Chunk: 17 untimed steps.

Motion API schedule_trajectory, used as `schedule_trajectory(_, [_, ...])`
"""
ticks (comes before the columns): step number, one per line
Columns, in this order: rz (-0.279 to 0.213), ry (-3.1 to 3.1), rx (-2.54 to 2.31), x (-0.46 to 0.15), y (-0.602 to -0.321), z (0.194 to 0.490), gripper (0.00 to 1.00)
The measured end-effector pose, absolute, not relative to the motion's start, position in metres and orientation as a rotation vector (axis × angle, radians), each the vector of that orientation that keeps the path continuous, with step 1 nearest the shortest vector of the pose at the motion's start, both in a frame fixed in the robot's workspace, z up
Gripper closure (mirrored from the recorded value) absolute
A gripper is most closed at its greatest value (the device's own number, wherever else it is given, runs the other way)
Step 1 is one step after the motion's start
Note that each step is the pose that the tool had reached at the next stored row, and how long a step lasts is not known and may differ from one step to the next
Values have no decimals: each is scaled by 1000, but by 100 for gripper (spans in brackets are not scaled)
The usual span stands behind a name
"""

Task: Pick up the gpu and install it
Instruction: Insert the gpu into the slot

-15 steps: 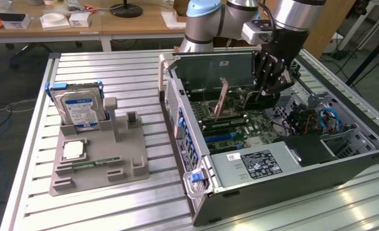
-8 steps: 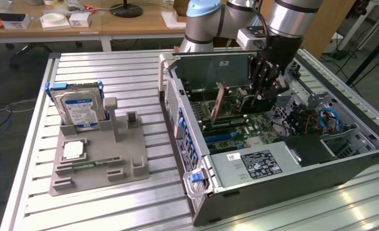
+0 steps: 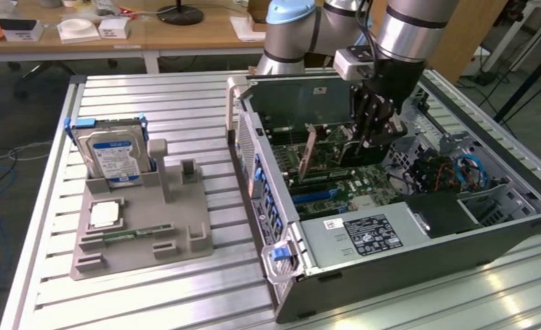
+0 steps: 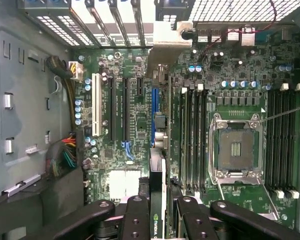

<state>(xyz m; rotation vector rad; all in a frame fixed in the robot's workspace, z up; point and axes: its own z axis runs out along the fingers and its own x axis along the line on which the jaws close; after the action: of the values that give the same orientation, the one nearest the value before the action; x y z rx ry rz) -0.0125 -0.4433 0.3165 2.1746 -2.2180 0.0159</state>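
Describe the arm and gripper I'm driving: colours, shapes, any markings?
The arm is silver-grey tubing with a light blue joint cap. A pale boxy module sits at the wrist. The gripper is black, its fingers jointed link bars with round pivot pins. No markings legible.

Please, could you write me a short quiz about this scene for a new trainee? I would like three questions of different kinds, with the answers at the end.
1. True or false: the hard drive stands upright in the grey fixture on the table.
2. What is the gripper shut on? A: the hard drive. B: the gpu. C: nothing.
3. Fill in the gap: the CPU socket on the motherboard is ____ (empty or filled).

Key: 1 true; 2 B; 3 empty.
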Motion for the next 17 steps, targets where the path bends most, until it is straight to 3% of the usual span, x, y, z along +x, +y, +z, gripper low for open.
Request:
schedule_trajectory(7, [39,-2239,2191,-15,-443,314,74])
schedule_trajectory(17, [24,-2265,2182,-16,-443,312,74])
